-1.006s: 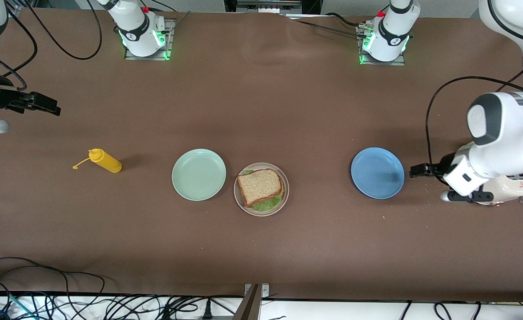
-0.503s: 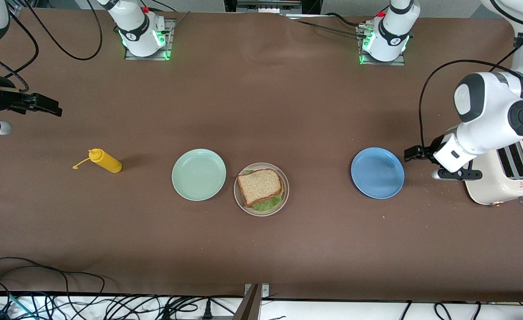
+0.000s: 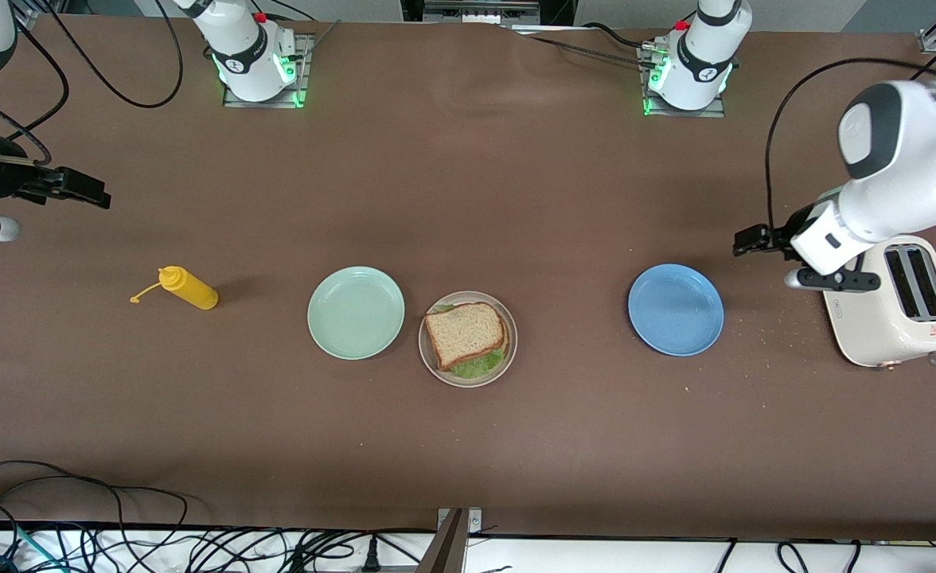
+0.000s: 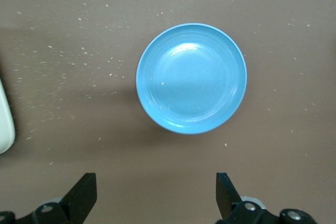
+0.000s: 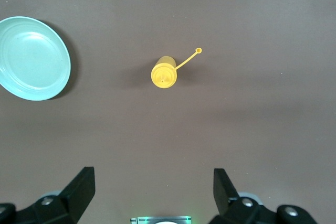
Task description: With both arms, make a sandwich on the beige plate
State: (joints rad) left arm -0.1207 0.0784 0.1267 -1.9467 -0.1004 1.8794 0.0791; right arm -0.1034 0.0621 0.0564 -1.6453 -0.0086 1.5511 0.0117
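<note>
The sandwich (image 3: 466, 334), brown bread with green lettuce showing at its edge, lies on the beige plate (image 3: 508, 358) in the middle of the table. My left gripper (image 3: 746, 241) is open and empty, up in the air between the blue plate (image 3: 675, 309) and the toaster (image 3: 898, 306). In the left wrist view its fingers (image 4: 84, 195) stand wide apart, with the blue plate (image 4: 191, 77) ahead. My right gripper (image 3: 86, 189) is open and empty, over the table at the right arm's end. Its fingers (image 5: 81, 184) are wide apart in the right wrist view.
A mint green plate (image 3: 356, 312) sits beside the beige plate, toward the right arm's end; it also shows in the right wrist view (image 5: 31, 58). A yellow squeeze bottle (image 3: 188, 288) lies further that way, also seen in the right wrist view (image 5: 165, 73). Crumbs lie around the toaster.
My left arm has risen and drawn back from the toaster, uncovering it; its gripper moved toward the bases. The right arm has barely moved.
</note>
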